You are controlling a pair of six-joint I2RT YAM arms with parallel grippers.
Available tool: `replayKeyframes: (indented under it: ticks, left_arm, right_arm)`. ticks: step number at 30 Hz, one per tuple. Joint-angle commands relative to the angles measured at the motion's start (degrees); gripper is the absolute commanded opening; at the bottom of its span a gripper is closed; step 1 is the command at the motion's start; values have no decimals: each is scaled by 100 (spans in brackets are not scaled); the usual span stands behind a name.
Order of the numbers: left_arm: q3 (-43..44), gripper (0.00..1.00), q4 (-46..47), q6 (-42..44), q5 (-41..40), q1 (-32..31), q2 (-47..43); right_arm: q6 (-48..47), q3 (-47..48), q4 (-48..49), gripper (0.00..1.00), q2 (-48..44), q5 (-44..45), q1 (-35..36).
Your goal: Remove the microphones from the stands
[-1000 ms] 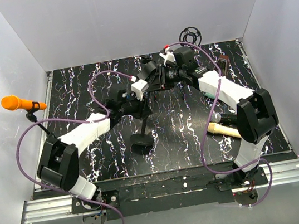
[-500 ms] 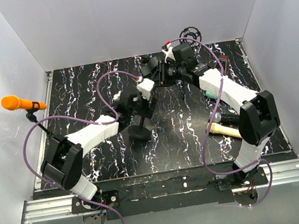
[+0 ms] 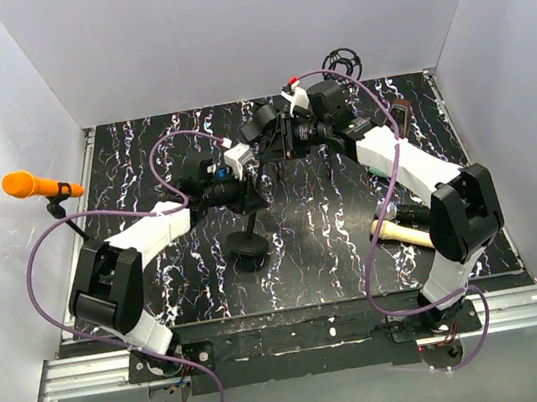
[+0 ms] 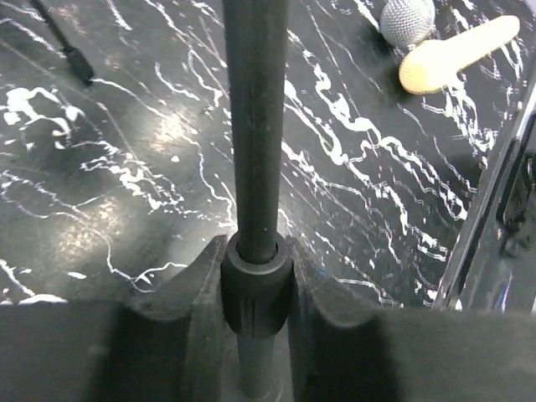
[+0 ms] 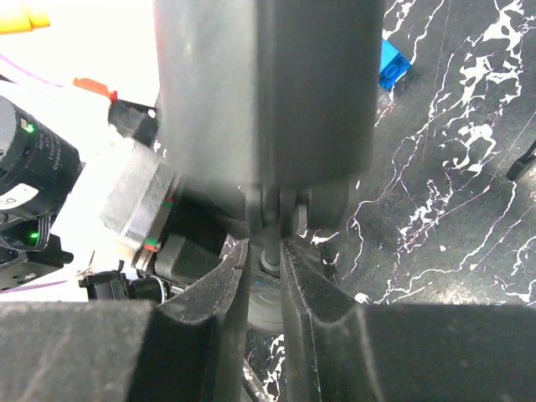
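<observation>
A black microphone stand has its round base held tilted just above the marbled table and its pole rising up and back. My left gripper is shut on the pole's collar. My right gripper is shut on the thin stem just under the stand's top clip. A dark bulky shape, the stand's empty black clip, fills the top of the right wrist view and is blurred.
An orange microphone sits on a second stand by the left wall. A beige microphone and a black one with a grey mesh head lie at the right front. A small black wheel-like part stands at the back. A blue block lies on the table.
Both arms shifted with the stand between them. The stand's top moved a little left and its base moved slightly. Both grips closed a little more.
</observation>
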Motion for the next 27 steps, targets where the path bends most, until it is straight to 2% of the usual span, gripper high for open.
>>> replayKeyframes:
  ticks: [1, 2, 4, 5, 6, 7, 10, 13, 17, 19, 21, 25, 27]
  left_arm:
    - [276, 0, 13, 110, 278, -106, -132]
    - [294, 0, 48, 293, -220, -237, -211]
    - [207, 0, 371, 478, -2035, -798, -413]
    - [111, 0, 669, 714, -4011, -1149, -475]
    - [31, 0, 1020, 778, -5614, -1675, -432]
    - [31, 0, 1459, 752, -6344, -1854, -292]
    - [241, 0, 1419, 567, -6142, -1873, -54]
    - [206, 0, 1402, 585, -5256, -1873, -141]
    - [136, 0, 1130, 190, -3858, -1759, -387]
    - [40, 0, 1042, -72, -3023, -1637, -466]
    - [-57, 0, 1015, -328, -2232, -1461, -537]
    - [-154, 0, 980, -715, -1255, -969, -555]
    - [-198, 0, 1015, -821, -1061, -697, -563]
  right_arm:
    - [-97, -9, 221, 1, -225, -116, -23]
    - [-114, 25, 186, 1, -278, 32, -23]
    - [-167, 183, -137, 1, -375, 698, 3]
    - [-211, 262, -304, 1, -410, 1006, 30]
    - [-229, 341, -428, 1, -419, 1244, 21]
    - [-281, 412, -490, 1, -419, 1377, 21]
    - [-387, 421, -447, 1, -437, 1397, 21]
    - [-396, 325, -394, 1, -454, 1361, 21]
    - [-685, 263, -385, 1, -629, 1081, -31]
    - [-852, 219, -446, 6, -796, 783, -119]
    - [-1045, 88, -491, 15, -955, 440, -216]
    - [-1222, -325, -517, 36, -1236, 87, -374]
    - [-1143, -562, -386, 41, -1307, -114, -436]
